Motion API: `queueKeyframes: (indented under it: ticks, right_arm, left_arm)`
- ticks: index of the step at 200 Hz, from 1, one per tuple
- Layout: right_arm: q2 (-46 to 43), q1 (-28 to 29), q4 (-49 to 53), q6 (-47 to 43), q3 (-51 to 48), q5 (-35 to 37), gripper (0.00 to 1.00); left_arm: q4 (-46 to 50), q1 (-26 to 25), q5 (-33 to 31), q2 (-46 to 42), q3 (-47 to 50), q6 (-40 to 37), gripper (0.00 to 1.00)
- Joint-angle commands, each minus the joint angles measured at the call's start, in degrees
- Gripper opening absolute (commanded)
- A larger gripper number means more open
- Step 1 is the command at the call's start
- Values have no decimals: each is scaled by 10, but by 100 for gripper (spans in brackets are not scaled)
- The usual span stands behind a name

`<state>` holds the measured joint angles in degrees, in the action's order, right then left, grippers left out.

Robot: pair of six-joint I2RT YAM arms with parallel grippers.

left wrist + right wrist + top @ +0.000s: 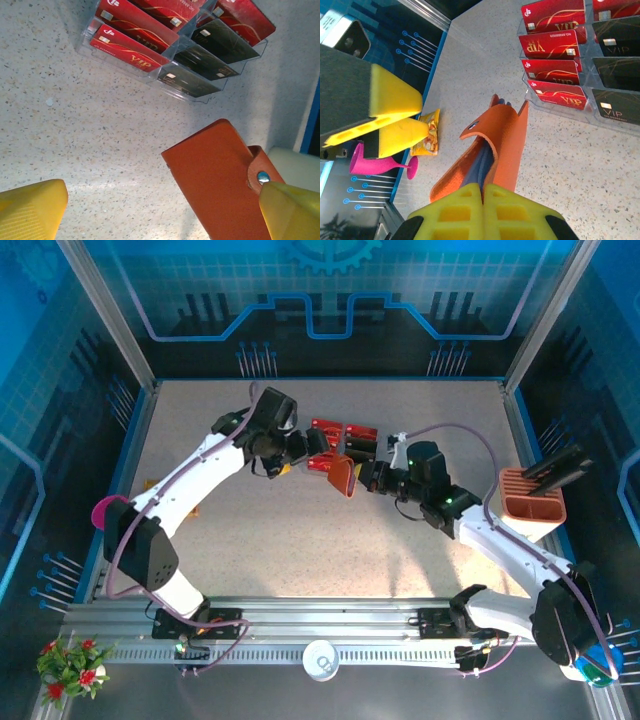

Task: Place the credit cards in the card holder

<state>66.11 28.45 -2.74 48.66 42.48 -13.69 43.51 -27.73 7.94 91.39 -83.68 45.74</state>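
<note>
Above the surface (300, 540), the right hand (482, 197) clamps one edge of the card holder (495, 145), likely soft and floppy; the left hand (160, 207) gapes empty. Thin, slick credit cards (135, 37) probably want edge grips.

The card holder (215, 175) was a smooth, matt, orange leather-like material, with a small shiny metal snap (263, 176) on its tab. The credit cards (132, 50) were glossy plastic, red and dark grey, in a clear, shiny plastic tray (200, 98). The table (75, 135) had a pale, speckled, stone-like matt surface. The left gripper (160, 210) had finely ribbed yellow plastic fingers (30, 212). The right gripper (482, 192) had the same plastic, moulded in a grid. The rail (330, 615) was brushed metal.
</note>
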Motion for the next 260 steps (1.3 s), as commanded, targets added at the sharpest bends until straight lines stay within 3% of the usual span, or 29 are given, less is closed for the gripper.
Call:
queueKeyframes:
  ticks: [1, 30, 71, 114, 174, 238, 260]
  right_arm:
    - [-12, -4, -76, 81, -19, 7, 0]
    - [-3, -7, -162, 179, -23, 27, 0]
    - [14, -8, -238, 280, -8, 64, 0]
    - [37, -1, -293, 343, 14, 77, 0]
    - [60, 15, -335, 376, 41, 83, 0]
    - [79, 33, -363, 398, 41, 91, 0]
    - [83, 40, -367, 399, 41, 93, 0]
  left_arm:
    - [-83, 11, 51, -40, 56, 79, 99]
    - [-200, 16, 66, -80, 129, 181, 99]
    - [-337, 16, 38, -127, 193, 277, 99]
    - [-444, 13, 13, -136, 213, 327, 99]
    - [-478, -1, 3, -117, 210, 344, 95]
    - [-536, -7, -10, -91, 199, 355, 79]
    - [-556, -9, -10, -84, 200, 357, 62]
